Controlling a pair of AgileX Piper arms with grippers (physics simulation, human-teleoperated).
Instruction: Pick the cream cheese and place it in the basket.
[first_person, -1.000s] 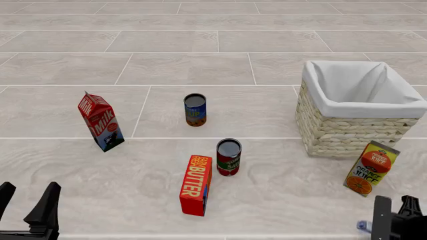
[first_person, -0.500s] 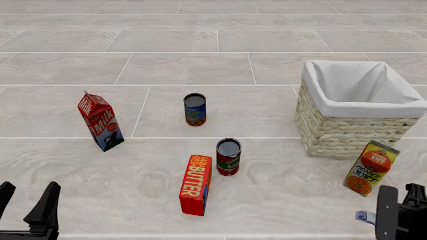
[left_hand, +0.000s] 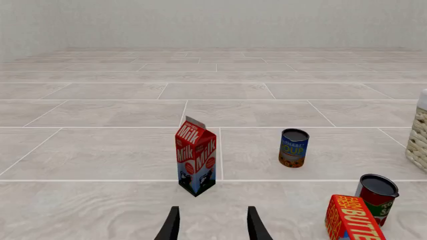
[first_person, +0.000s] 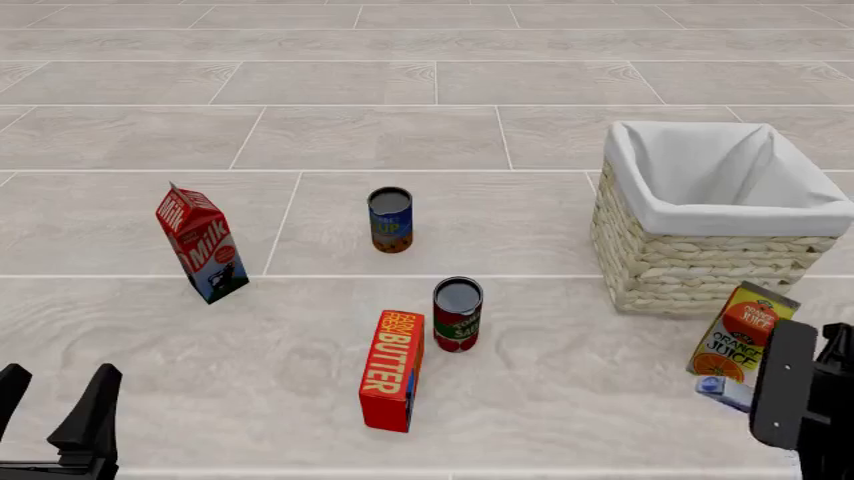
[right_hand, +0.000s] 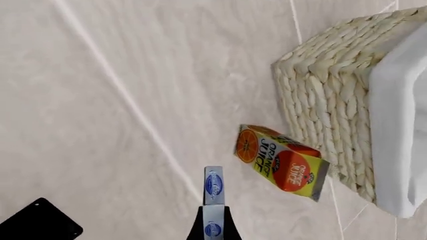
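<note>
My right gripper (first_person: 763, 398) is at the front right, shut on the cream cheese (first_person: 725, 393), a small pale blue-and-white box held above the floor beside the orange juice carton (first_person: 742, 336). In the right wrist view the cream cheese (right_hand: 213, 192) shows edge-on between the fingertips of the right gripper (right_hand: 213, 225). The basket (first_person: 694, 260), woven wicker with a white liner, stands beyond the juice carton, apart from the gripper; it also shows in the right wrist view (right_hand: 319, 85). My left gripper (first_person: 51, 402) is open and empty at the front left, also seen in the left wrist view (left_hand: 212, 225).
A red milk carton (first_person: 200, 242) stands at the left. A blue can (first_person: 390, 219) and a red can (first_person: 457, 314) stand in the middle. The red-orange BUTTER box (first_person: 391, 369) stands in front of the red can. The orange juice carton (right_hand: 280, 160) leans by the basket's near wall.
My right gripper has risen and moved forward with the cream cheese, from the front edge to beside the orange juice carton. The left arm has not moved.
</note>
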